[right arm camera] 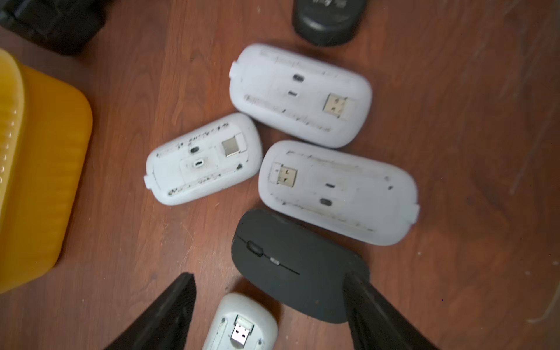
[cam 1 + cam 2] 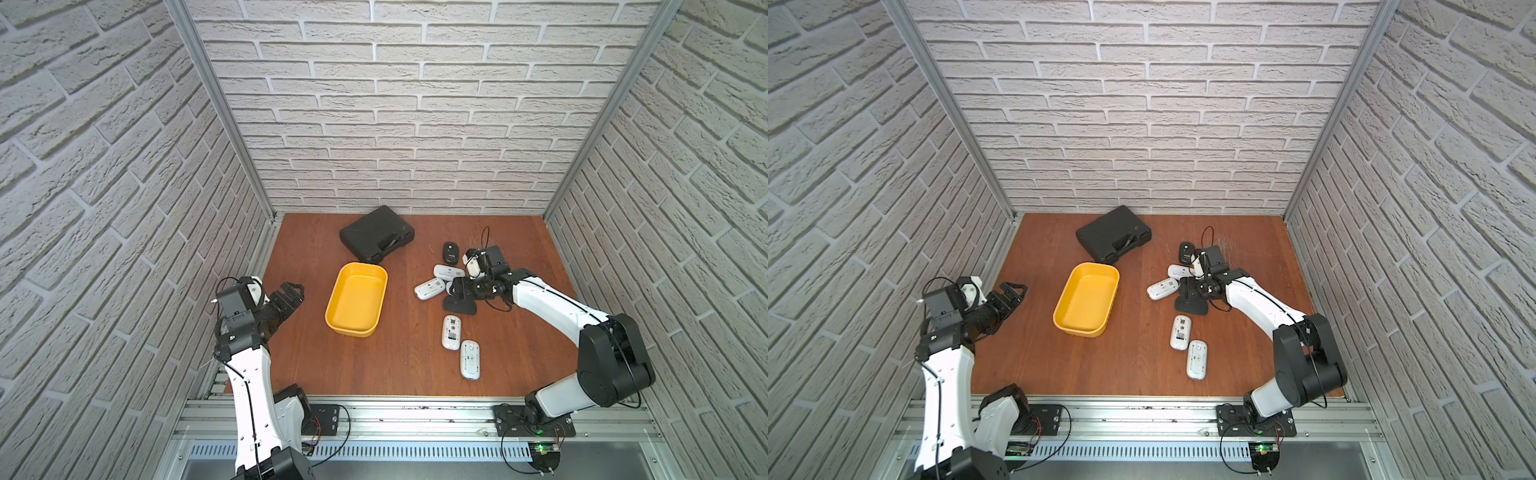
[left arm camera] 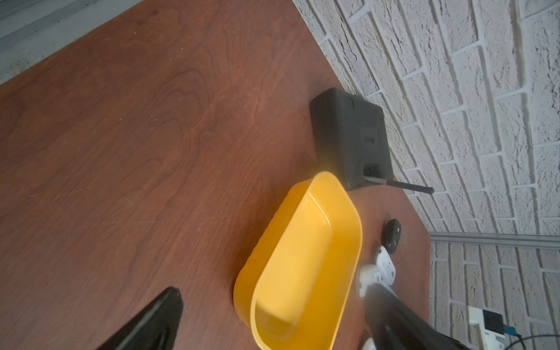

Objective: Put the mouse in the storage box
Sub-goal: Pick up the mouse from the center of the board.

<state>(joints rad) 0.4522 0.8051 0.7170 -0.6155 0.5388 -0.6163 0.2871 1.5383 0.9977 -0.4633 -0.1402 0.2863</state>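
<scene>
Nearest the front edge of the worktop [image 2: 374, 374], two white mice [image 2: 451, 331] lie belly-up side by side. Farther in, the left gripper [image 2: 293, 292] hovers with its jaws spread wide, beside the yellow storage box [image 2: 356, 305]. Right of the box, the right gripper [image 1: 269, 280] hangs low with its jaws apart, straddling the black mouse [image 1: 291, 266]. This mouse rests on the worktop among three upturned white mice [image 1: 300, 94]. Beyond lie a second black mouse [image 2: 450, 252] and a black hard case [image 2: 376, 239].

Both top views look down from high at the near side onto the whole bench [image 2: 332, 365]. Both wrist cameras sit low and close, sharing the storage box [image 3: 303, 272].
</scene>
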